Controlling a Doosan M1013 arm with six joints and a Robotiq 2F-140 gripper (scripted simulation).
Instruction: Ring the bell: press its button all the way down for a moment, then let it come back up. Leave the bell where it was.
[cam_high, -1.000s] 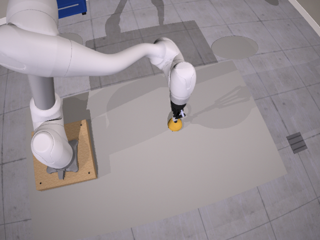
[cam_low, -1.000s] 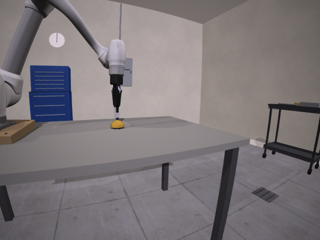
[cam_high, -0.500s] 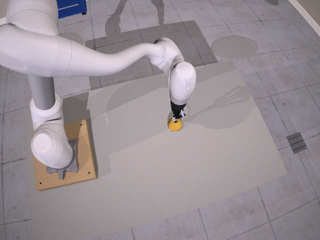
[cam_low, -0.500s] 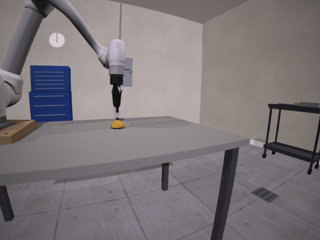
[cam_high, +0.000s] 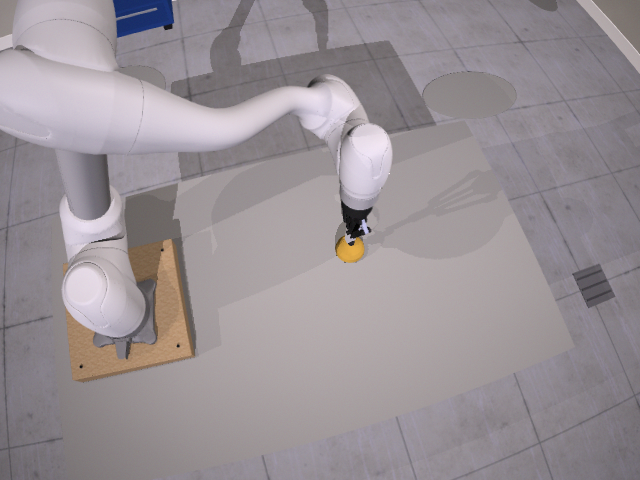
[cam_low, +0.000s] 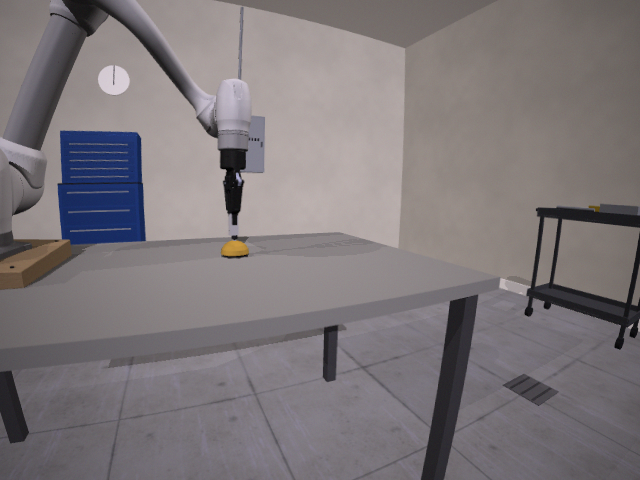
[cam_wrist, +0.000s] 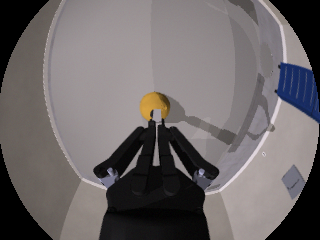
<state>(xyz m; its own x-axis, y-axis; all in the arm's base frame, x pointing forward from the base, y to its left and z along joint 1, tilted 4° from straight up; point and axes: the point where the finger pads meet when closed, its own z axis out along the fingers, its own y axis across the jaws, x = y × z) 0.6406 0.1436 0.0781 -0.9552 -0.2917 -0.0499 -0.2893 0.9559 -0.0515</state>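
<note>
A small yellow dome bell sits on the grey table, near its middle back. My gripper is shut with nothing between the fingers and points straight down. Its closed fingertips are right at the top of the bell, over the button. The button itself is hidden under the fingertips, so I cannot tell how far down it is.
The arm's wooden base plate sits at the table's left side. A blue drawer cabinet stands behind the table, and a black cart stands on the floor to the right.
</note>
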